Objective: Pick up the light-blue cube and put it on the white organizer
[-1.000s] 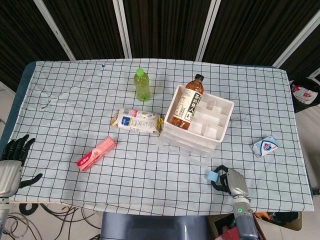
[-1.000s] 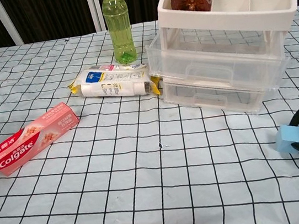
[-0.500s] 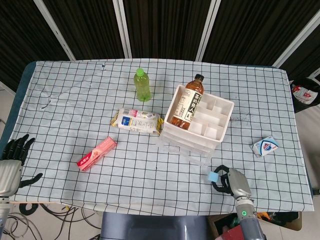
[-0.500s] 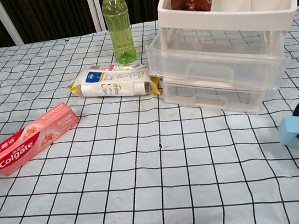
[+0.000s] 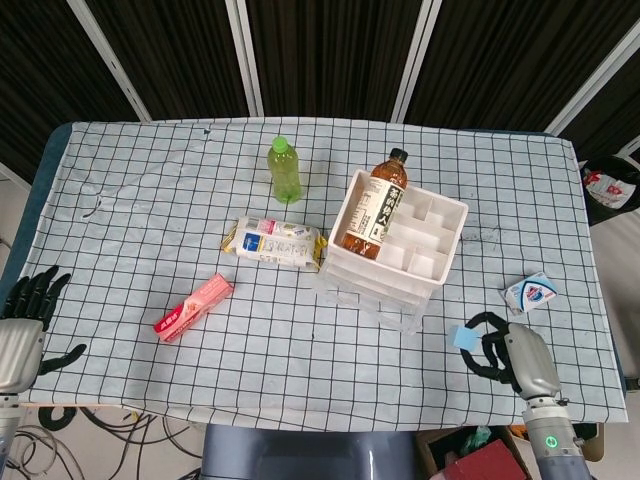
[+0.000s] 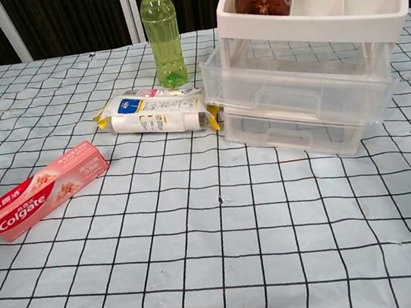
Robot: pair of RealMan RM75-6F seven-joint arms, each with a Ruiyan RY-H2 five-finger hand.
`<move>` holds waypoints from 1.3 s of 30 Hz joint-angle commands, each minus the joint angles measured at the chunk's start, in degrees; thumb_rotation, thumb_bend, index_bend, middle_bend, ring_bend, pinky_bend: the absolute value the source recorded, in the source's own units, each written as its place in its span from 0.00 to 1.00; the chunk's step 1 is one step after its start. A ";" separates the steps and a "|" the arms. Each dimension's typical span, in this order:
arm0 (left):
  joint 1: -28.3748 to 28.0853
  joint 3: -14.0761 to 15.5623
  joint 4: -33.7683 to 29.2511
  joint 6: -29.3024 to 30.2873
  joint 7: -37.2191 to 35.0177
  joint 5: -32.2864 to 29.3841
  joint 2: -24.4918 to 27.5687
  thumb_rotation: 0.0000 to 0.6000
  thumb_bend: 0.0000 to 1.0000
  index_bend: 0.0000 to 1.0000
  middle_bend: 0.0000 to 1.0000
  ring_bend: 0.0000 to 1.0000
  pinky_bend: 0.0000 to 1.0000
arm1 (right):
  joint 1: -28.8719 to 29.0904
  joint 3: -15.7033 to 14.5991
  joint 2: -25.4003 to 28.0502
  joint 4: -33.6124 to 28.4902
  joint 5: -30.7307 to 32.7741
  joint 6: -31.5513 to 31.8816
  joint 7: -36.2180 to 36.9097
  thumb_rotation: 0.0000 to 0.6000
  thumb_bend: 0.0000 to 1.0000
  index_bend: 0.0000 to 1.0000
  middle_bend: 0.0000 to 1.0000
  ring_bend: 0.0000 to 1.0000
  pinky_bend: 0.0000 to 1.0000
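In the head view my right hand [image 5: 508, 352] hangs near the table's front right and pinches the light-blue cube [image 5: 466, 337] at its fingertips, lifted off the cloth. The white organizer [image 5: 397, 250], with a clear drawer base [image 6: 299, 102] under its white top tray, stands up and to the left of the cube. A brown tea bottle [image 5: 374, 208] lies in its left compartment. My left hand [image 5: 24, 325] waits at the front left edge, fingers spread, holding nothing. Neither hand nor the cube shows in the chest view.
A green bottle [image 5: 285, 169], a blue-and-white snack pack [image 5: 273, 241] and a pink toothpaste box [image 5: 193, 307] lie left of the organizer. A small blue-and-white packet [image 5: 530, 293] lies right of it, just above my right hand.
My right hand has lifted the cube and carried it to the right and slightly up, out of the chest view. The left hand has stayed put.
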 commanded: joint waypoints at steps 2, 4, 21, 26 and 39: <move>0.06 -0.14 1.27 1.93 -1.01 1.96 -0.73 1.00 0.03 0.00 0.00 0.00 0.00 | -0.25 1.32 1.50 -3.27 -2.63 1.87 0.46 1.00 0.34 0.64 0.87 0.92 0.89; 0.13 -0.09 1.73 2.08 -1.33 2.03 -0.97 1.00 0.03 0.00 0.00 0.00 0.00 | 0.06 1.83 1.58 -4.66 -3.17 2.17 0.28 1.00 0.34 0.64 0.87 0.92 0.89; 0.01 -0.35 2.08 1.35 -2.00 0.76 -0.96 1.00 0.03 0.00 0.00 0.00 0.00 | 11.78 8.93 -6.95 -6.51 10.28 0.01 -12.53 1.00 0.34 0.64 0.87 0.92 0.89; 0.00 -0.42 2.01 1.13 -2.21 0.39 -0.81 1.00 0.03 0.00 0.00 0.00 0.00 | 14.19 9.96 -10.38 -4.68 13.65 1.13 -15.71 1.00 0.34 0.65 0.87 0.92 0.89; 0.04 -0.17 1.88 0.95 -2.06 0.40 -0.90 1.00 0.03 0.00 0.00 0.00 0.00 | 16.58 9.84 -16.36 -0.18 15.29 4.97 -18.86 1.00 0.29 0.45 0.87 0.92 0.89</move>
